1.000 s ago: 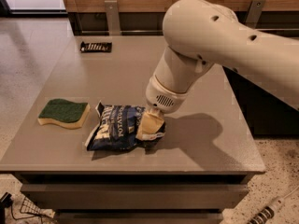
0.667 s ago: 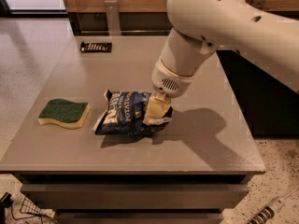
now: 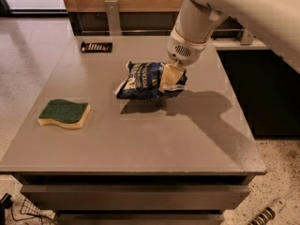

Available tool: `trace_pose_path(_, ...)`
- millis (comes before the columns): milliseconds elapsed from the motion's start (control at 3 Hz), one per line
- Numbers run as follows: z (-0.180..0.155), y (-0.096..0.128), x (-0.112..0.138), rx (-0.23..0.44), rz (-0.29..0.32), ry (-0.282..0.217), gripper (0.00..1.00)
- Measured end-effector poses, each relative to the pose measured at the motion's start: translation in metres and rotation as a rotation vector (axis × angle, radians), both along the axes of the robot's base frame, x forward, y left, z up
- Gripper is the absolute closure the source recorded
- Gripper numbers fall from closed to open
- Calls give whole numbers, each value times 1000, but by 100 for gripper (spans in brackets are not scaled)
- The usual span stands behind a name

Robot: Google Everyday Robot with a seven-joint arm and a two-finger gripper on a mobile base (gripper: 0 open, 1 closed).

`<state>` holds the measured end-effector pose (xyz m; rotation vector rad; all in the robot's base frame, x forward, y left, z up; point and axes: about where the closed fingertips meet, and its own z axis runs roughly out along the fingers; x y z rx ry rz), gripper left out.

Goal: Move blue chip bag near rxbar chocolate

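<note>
Aloft, jaws pinch crumpled chip bag (image 3: 140, 81).

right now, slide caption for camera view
Gripper holds blue chip bag above the table, rxbar chocolate at its far left

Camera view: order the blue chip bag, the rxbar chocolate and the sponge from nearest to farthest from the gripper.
1. The blue chip bag, clamped in the gripper above mid-table.
2. Tie: the sponge, front left, and the rxbar chocolate, back left, both lie well away to the left; too close to call.
</note>
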<state>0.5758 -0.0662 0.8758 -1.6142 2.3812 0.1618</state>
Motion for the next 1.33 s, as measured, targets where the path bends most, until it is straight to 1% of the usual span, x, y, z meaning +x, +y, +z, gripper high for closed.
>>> trace_pose_path(333,0,-16,64,-20,-71,-45,100)
trace_pose_path(667,4,-28,128,-12,-147,-130,100)
trace_pose_path(1000,10,-29,174,27,-218,-239,100)
trace_pose_path(1333,13,-14,212,49,-258,-337,100)
